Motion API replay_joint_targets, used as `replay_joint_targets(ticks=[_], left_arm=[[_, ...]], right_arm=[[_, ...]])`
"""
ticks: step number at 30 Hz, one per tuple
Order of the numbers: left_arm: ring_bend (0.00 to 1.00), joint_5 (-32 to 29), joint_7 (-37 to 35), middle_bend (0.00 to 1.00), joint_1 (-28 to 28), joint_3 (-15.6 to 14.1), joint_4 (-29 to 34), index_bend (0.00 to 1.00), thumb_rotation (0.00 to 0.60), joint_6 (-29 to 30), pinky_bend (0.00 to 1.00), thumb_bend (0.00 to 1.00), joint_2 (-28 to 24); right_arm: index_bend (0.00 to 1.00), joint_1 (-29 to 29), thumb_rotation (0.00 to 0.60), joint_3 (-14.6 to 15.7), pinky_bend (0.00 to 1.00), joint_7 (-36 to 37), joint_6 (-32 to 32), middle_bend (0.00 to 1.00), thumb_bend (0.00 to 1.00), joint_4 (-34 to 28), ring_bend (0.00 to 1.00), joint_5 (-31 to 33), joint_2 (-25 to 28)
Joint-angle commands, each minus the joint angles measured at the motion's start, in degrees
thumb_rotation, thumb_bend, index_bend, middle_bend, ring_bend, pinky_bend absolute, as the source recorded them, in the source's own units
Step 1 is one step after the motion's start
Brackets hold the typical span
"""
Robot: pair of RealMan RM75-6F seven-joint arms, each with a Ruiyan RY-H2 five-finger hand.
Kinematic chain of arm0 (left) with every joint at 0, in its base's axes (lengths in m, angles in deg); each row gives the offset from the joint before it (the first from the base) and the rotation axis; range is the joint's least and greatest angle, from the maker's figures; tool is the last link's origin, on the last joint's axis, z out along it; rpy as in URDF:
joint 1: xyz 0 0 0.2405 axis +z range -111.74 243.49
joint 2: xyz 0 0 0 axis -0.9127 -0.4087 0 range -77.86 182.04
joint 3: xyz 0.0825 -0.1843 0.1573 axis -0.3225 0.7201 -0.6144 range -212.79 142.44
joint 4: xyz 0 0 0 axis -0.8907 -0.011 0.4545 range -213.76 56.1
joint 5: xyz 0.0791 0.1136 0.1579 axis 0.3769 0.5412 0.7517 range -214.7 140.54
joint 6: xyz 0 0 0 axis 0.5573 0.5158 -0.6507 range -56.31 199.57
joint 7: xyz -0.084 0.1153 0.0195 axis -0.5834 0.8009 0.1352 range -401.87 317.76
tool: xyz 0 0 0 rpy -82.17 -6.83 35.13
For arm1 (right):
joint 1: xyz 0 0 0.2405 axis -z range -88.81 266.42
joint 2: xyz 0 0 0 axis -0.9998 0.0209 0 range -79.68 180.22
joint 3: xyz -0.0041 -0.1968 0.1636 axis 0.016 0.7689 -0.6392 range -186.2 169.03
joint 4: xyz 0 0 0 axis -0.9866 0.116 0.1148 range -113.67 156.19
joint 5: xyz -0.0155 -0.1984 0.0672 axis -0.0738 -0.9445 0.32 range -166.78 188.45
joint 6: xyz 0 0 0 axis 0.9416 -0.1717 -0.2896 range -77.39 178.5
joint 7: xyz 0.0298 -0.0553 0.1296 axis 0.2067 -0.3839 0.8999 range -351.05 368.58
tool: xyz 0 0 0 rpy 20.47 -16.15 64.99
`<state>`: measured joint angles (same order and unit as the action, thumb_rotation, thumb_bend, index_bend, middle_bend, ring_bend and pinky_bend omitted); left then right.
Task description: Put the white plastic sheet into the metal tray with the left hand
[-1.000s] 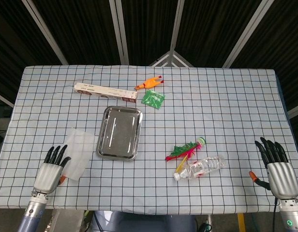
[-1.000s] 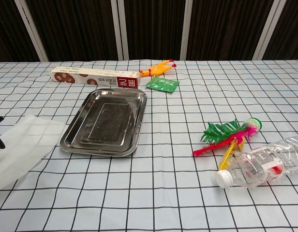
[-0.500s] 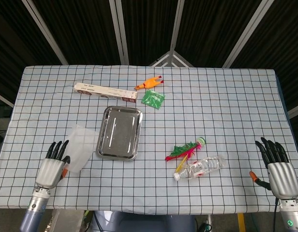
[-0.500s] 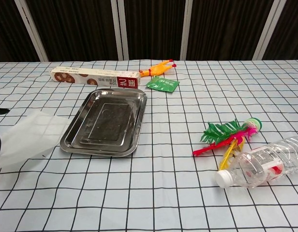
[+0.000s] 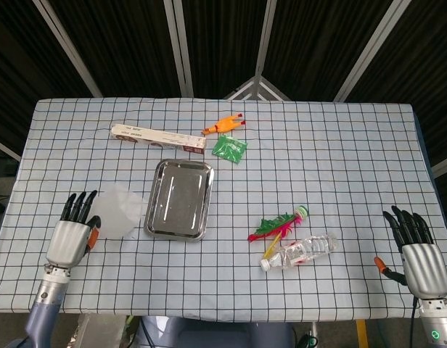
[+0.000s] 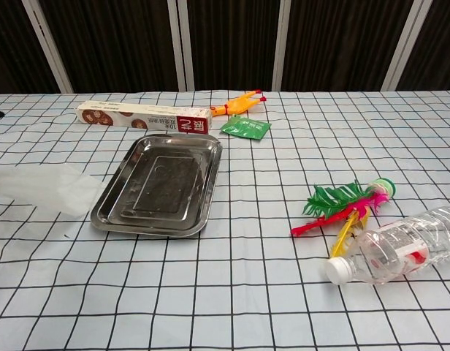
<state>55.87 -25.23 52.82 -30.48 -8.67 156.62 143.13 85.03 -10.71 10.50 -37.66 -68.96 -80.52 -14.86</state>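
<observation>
The white plastic sheet hangs curled just left of the metal tray. My left hand holds it by its left edge, with the fingers pointing away from me. In the chest view the sheet stays low over the cloth beside the tray, and the hand is almost wholly cut off at the left edge. The tray is empty. My right hand rests at the table's front right corner, fingers straight and holding nothing.
A long cling-film box, a rubber chicken and a green packet lie beyond the tray. To its right are a feather toy and a lying plastic bottle.
My left hand has moved away from me and a little left, pulling the sheet up from lying flat so that it now curls beside the tray. The right hand has stayed still.
</observation>
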Motion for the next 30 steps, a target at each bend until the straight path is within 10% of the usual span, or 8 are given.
replay_joint_targets(ticks=[1,18,30], left_arm=[[0.0,-0.21,1.49,0.0,-2.28,2.39,2.62,0.55,0.6,-0.64,0.0,0.53,-2.11],[0.0,-10.49,16.01,0.0,-17.8,17.33,19.29,0.55,0.6,-9.48,0.0,0.52,-1.27],[0.0,-12.08,21.87,0.0,-20.43,13.05,19.38,0.55,0.6,-9.24,0.0,0.52,5.15]], right_arm=[[0.0,0.0,0.6,-0.01,0.04,0.01,-0.01,0.0,0.29,-0.03,0.0,0.0,0.0],[0.0,-0.21,0.6,-0.17,0.04,0.62,0.29,0.0,0.29,-0.05,0.0,0.2,-0.01],[0.0,-0.01,0.6,-0.03,0.04,1.7,-0.13,0.0,0.29,0.13,0.0,-0.12,0.25]])
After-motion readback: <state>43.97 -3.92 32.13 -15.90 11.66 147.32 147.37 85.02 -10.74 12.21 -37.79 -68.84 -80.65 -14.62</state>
